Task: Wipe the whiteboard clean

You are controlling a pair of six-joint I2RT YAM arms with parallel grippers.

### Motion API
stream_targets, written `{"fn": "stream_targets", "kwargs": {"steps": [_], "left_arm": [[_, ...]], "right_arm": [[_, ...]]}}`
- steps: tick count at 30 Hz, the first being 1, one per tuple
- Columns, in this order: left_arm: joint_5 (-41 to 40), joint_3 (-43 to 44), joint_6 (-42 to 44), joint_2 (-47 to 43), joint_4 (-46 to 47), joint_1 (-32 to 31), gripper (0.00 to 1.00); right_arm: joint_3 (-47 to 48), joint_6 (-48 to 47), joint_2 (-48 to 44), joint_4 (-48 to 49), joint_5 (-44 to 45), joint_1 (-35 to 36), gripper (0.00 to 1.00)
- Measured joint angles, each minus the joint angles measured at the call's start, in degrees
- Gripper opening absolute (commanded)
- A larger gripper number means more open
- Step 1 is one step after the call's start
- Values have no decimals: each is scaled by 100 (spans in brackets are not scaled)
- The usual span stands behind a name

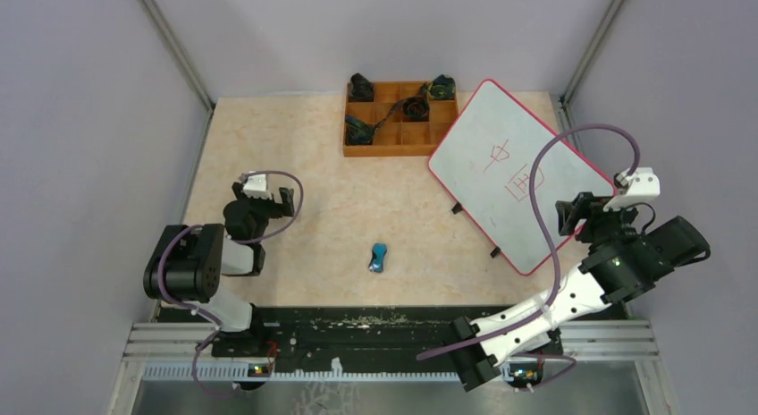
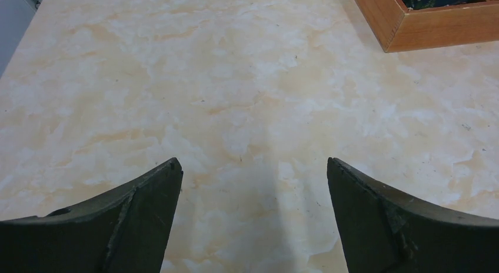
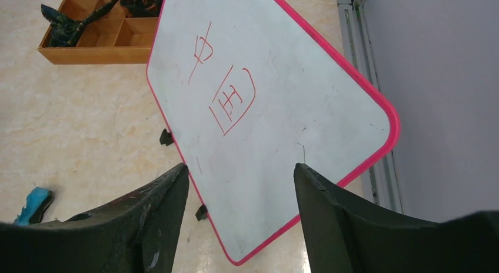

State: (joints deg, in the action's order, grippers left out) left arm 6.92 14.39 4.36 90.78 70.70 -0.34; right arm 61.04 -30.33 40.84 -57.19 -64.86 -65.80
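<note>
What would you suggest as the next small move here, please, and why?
Probably move the left gripper toward the small blue object, likely an eraser: the whiteboard bears red marks, both grippers are open and empty, and the left is nearer it than the right gripper.

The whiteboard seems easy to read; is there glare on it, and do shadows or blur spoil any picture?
Top external view: even light, no glare on the whiteboard, its red marks readable. Right wrist view: the marks are crisp; the right fingers stand dark against the bright board. Left wrist view: a faint grey shadow lies on the table between the left fingers.
</note>
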Motion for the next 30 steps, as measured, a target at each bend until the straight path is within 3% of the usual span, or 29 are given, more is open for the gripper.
{"fn": "stream_targets", "kwargs": {"steps": [3, 6, 8, 11, 12, 15, 19, 22, 30], "left_arm": [[-11, 0, 7, 0, 2, -4, 80], [-20, 0, 20, 0, 2, -7, 55], [-57, 15, 31, -7, -66, -28, 30], [-94, 369, 90, -129, -872, -131, 3], [-90, 581, 68, -181, -1224, -166, 0], [118, 1558, -116, -304, -2559, -243, 1], [1088, 2806, -634, -227, -3965, -278, 1], [1582, 3611, -879, 24, -5038, -435, 13], [1270, 4446, -887, 92, -7399, -1937, 30]], "right_arm": [[-2, -74, -26, -70, -37, 0, 76], [-61, -50, -170, -44, -48, 0, 78], [-70, -4, -306, -2, -52, 0, 78], [-68, 52, -422, 63, -66, 0, 78], [-66, 55, -420, 63, -72, 0, 78], [-52, 57, -337, 46, -81, 0, 77], [118, 33, -114, -59, -85, 0, 77], [179, 2, -55, -81, -76, 0, 77], [179, 13, -31, -92, -101, 0, 77]]}}
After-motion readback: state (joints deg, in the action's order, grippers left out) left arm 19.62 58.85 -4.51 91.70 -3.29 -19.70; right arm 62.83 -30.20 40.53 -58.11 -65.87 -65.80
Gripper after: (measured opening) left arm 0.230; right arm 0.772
